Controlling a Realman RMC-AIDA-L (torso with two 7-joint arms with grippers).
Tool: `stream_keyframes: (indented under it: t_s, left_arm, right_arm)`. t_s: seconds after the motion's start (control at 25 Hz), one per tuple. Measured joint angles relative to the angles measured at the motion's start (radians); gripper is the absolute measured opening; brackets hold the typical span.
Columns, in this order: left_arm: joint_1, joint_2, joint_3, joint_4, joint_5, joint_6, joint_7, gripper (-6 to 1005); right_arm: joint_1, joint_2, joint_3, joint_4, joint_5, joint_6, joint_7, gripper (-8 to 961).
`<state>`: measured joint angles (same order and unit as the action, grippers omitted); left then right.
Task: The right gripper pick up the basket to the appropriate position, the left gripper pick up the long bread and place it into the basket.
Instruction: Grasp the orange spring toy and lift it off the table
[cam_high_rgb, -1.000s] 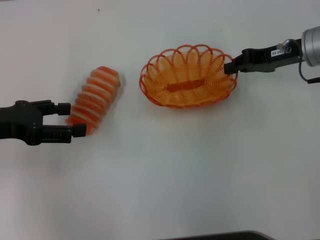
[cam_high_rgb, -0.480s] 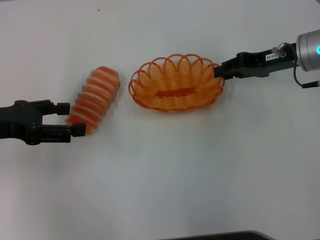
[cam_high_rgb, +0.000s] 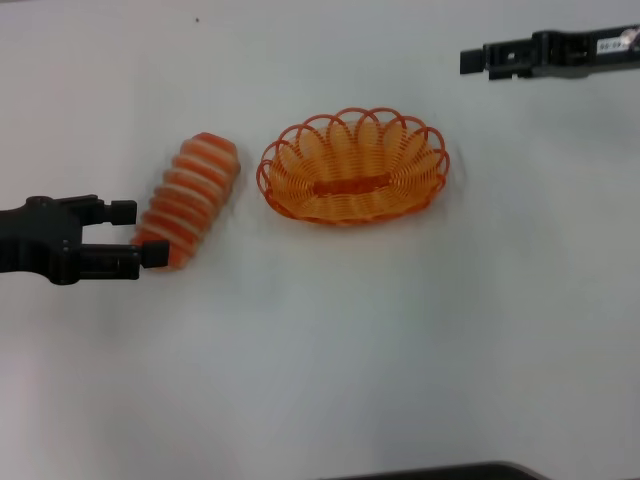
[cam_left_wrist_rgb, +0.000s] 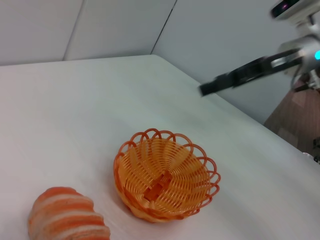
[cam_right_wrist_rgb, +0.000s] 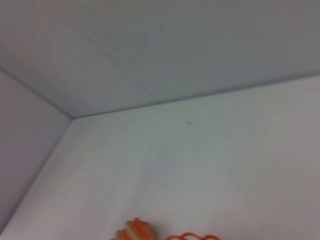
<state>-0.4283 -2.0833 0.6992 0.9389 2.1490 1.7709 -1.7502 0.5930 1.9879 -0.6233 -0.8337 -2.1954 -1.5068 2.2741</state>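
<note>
The orange wire basket (cam_high_rgb: 350, 170) rests on the white table at the centre, with nothing in it. It also shows in the left wrist view (cam_left_wrist_rgb: 165, 180). The long bread (cam_high_rgb: 190, 198), orange-red with cream stripes, lies at a slant to the left of the basket, apart from it. Its end shows in the left wrist view (cam_left_wrist_rgb: 67, 220). My left gripper (cam_high_rgb: 133, 232) is open at the bread's near end, with both fingers raised above the table. My right gripper (cam_high_rgb: 472, 60) is at the far right, well clear of the basket and holding nothing.
The white table (cam_high_rgb: 330, 340) spreads bare in front of the basket and the bread. A dark edge (cam_high_rgb: 430, 472) shows at the bottom of the head view. The right wrist view shows walls, the tabletop and slivers of the bread (cam_right_wrist_rgb: 136, 230) and the basket rim (cam_right_wrist_rgb: 192, 237).
My right gripper shifted the basket left toward the bread, let go of its right rim and pulled away to the far right. The left gripper barely moved.
</note>
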Motion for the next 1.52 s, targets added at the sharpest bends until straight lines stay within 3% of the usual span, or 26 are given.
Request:
stream_keyframes:
  t_s: [0.12, 0.32, 0.44, 0.6, 0.64, 0.68, 0.72, 0.76, 0.84, 0.92, 1.12, 1.52]
  left_arm:
    - [-0.006, -0.002, -0.001, 0.002, 0.000, -0.002, -0.001, 905]
    - [-0.016, -0.003, 0.000, 0.005, 0.000, -0.009, -0.024, 905]
    - [-0.022, -0.002, 0.005, 0.009, 0.001, -0.031, -0.067, 905]
    - [-0.050, -0.001, 0.009, 0.038, 0.028, -0.073, -0.197, 905]
    - [-0.059, -0.007, 0.011, 0.059, 0.054, -0.091, -0.237, 905]
    - [-0.072, -0.026, 0.020, 0.103, 0.102, -0.127, -0.293, 905]
    - [-0.072, -0.026, 0.020, 0.103, 0.102, -0.127, -0.293, 904]
    - [-0.077, -0.041, 0.032, 0.130, 0.129, -0.152, -0.315, 904]
    - [-0.082, -0.072, 0.082, 0.176, 0.163, -0.204, -0.346, 904]
    - [-0.081, -0.088, 0.168, 0.195, 0.173, -0.271, -0.383, 899]
    - [-0.066, -0.085, 0.396, 0.160, 0.177, -0.485, -0.457, 887]
    - [-0.063, -0.087, 0.517, 0.111, 0.171, -0.612, -0.459, 863]
  right_arm:
    - [-0.021, -0.003, -0.001, -0.081, 0.093, -0.144, -0.149, 653]
    - [-0.070, 0.057, -0.008, -0.243, 0.134, -0.308, -0.409, 706]
    - [-0.081, 0.078, -0.037, -0.274, 0.090, -0.312, -0.441, 735]
    - [-0.081, 0.089, -0.063, -0.269, 0.018, -0.285, -0.451, 769]
    - [-0.083, 0.092, -0.063, -0.268, 0.011, -0.273, -0.451, 777]
    - [-0.085, 0.094, -0.062, -0.264, 0.009, -0.258, -0.451, 863]
    - [-0.086, 0.095, -0.061, -0.255, 0.009, -0.244, -0.451, 950]
    - [-0.088, 0.095, -0.060, -0.246, 0.009, -0.231, -0.451, 949]
    - [-0.087, 0.094, -0.060, -0.223, 0.009, -0.206, -0.452, 948]
    - [-0.083, 0.092, -0.063, -0.201, 0.007, -0.181, -0.452, 947]
    - [-0.082, 0.094, -0.065, -0.193, 0.006, -0.171, -0.452, 948]
    - [-0.079, 0.095, -0.057, -0.165, 0.011, -0.169, -0.465, 948]
